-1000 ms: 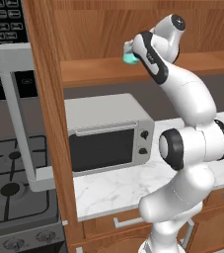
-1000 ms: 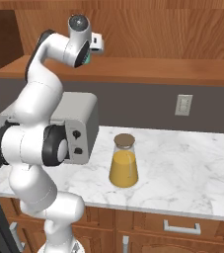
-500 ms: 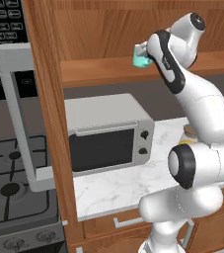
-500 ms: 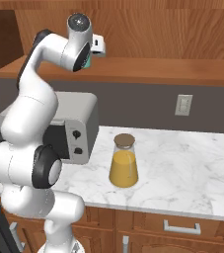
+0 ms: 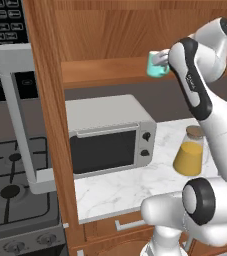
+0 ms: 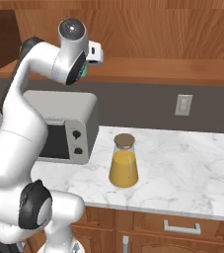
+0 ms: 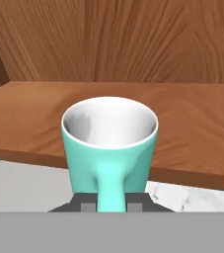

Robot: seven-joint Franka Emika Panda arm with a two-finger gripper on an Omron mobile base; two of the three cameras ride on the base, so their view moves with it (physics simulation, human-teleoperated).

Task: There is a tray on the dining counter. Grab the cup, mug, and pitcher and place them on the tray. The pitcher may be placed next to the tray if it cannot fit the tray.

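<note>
The gripper (image 7: 109, 201) is closed narrowly on the handle of the mug (image 7: 109, 148), with one dark finger tip on each side of the handle in the hand view. The mug is teal with a pale inside, stands upright in the grip, and its open mouth faces up. In the left base view the mug (image 5: 157, 65) projects from the gripper (image 5: 161, 59) toward the left, held high in front of the edge of a wooden shelf (image 5: 110, 72). Whether the mug's base touches the shelf cannot be told; in the hand view the shelf board (image 7: 192, 128) extends just beyond and behind the mug, with a wood-grain panel above it. Below the gripper lies a white marble counter (image 6: 182, 173). On that counter, well below the gripper, stands the pitcher (image 6: 123, 161), a clear conical carafe of orange liquid with a round brown lid, upright and apart from the arm. A silver toaster oven (image 5: 107, 134) stands on the same counter, below the gripper and beside the pitcher (image 5: 190, 151). A black stovetop (image 5: 12, 200) lies beyond the toaster oven, low and far from the gripper.
</note>
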